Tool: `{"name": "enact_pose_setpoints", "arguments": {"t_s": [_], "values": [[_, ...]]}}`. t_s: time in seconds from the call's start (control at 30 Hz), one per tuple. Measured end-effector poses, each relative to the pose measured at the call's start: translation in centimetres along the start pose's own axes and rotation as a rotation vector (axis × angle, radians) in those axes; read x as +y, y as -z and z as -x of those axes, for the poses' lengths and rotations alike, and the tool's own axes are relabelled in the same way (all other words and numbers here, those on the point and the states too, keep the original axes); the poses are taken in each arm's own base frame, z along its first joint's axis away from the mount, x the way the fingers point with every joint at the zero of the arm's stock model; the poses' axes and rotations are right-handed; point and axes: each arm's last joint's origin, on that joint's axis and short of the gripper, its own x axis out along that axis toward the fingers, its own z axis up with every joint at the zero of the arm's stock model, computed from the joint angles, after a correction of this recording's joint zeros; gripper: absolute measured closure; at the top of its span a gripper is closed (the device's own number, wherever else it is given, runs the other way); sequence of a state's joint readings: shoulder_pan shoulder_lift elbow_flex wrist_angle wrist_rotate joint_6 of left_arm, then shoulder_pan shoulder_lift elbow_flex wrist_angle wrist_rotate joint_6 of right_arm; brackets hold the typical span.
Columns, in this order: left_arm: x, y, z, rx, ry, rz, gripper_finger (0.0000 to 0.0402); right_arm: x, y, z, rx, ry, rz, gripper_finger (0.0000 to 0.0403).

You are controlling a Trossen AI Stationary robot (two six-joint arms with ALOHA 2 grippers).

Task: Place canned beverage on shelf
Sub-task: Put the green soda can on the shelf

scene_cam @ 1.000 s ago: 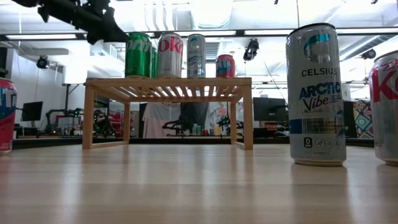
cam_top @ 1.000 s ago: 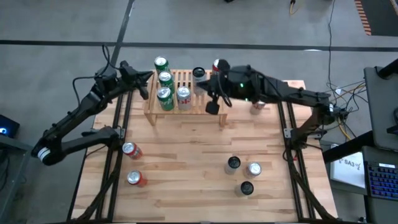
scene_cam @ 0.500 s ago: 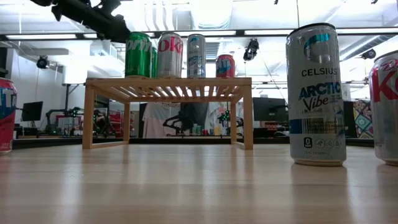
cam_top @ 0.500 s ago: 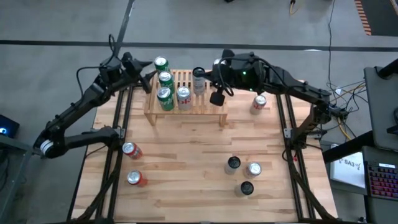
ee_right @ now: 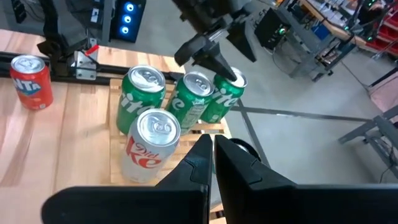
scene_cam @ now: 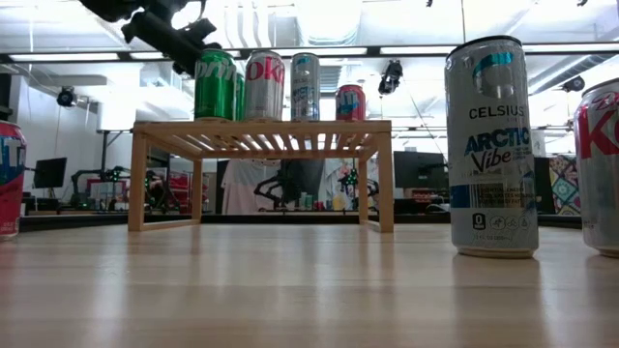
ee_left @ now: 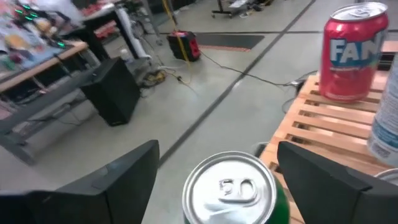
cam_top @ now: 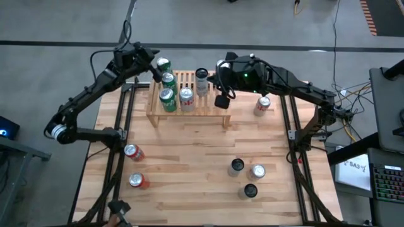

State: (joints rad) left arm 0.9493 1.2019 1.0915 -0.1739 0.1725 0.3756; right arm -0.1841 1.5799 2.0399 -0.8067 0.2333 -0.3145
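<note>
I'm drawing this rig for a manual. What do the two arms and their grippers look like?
Both arms are dark, near-black, built of slim jointed links with black cables looping along them. The left arm has a pale band at its elbow. The right arm shows a small green light at its wrist. The left gripper has broad, flat, wedge-shaped black fingers; the right gripper has the same black tapered fingers.

From my console I see the shelf (cam_top: pixel 189 101), a low light-wood rack with a slatted top and short side legs, standing at the far edge of the plank table. Three green cans (cam_top: pixel 166 81) stand upright in a row along its left end, a white-and-red Diet Coke can (cam_top: pixel 187 98) just beside the nearest. A slim silver can (cam_top: pixel 201 81) and a red Fanta can (ee_left: pixel 350 51) stand upright toward the right end.
</note>
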Motion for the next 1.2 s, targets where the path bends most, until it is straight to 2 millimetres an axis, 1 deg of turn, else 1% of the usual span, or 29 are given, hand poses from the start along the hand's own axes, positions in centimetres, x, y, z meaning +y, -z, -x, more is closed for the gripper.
{"name": "enact_pose_setpoints", "arguments": {"t_s": [0.07, 0.2, 0.37, 0.57, 0.87, 0.97, 1.2], "values": [[0.1, -0.2, -0.3, 0.01, 0.036, 0.018, 0.0089, 0.0, 0.1, 0.0, 0.009, -0.003, 0.001, 0.0394], [0.4, -0.8, -0.9, 0.035, 0.05, 0.058, 0.009, 0.0, 0.1, 0.0, 0.015, -0.002, -0.012, 0.0394], [0.4, -0.4, -1.8, 0.109, 0.085, 0.075, 0.0095, 0.1, 0.3, 0.0, 0.036, -0.008, -0.022, 0.0394], [0.4, -0.2, -1.9, 0.158, 0.104, 0.079, 0.0098, 0.2, 0.5, 0.0, 0.05, -0.012, -0.022, 0.0394], [0.4, -0.2, -1.6, 0.165, 0.107, 0.066, 0.0099, 0.2, 0.5, 0.0, 0.049, -0.012, -0.022, 0.0394], [0.5, -0.1, -1.6, 0.171, 0.104, 0.067, 0.0111, 0.2, 0.5, -0.1, 0.049, -0.012, -0.022, 0.0394], [0.5, -0.2, -1.5, 0.162, 0.113, 0.071, 0.0161, 0.2, 0.5, -0.1, 0.05, -0.012, -0.023, 0.0394]]}}
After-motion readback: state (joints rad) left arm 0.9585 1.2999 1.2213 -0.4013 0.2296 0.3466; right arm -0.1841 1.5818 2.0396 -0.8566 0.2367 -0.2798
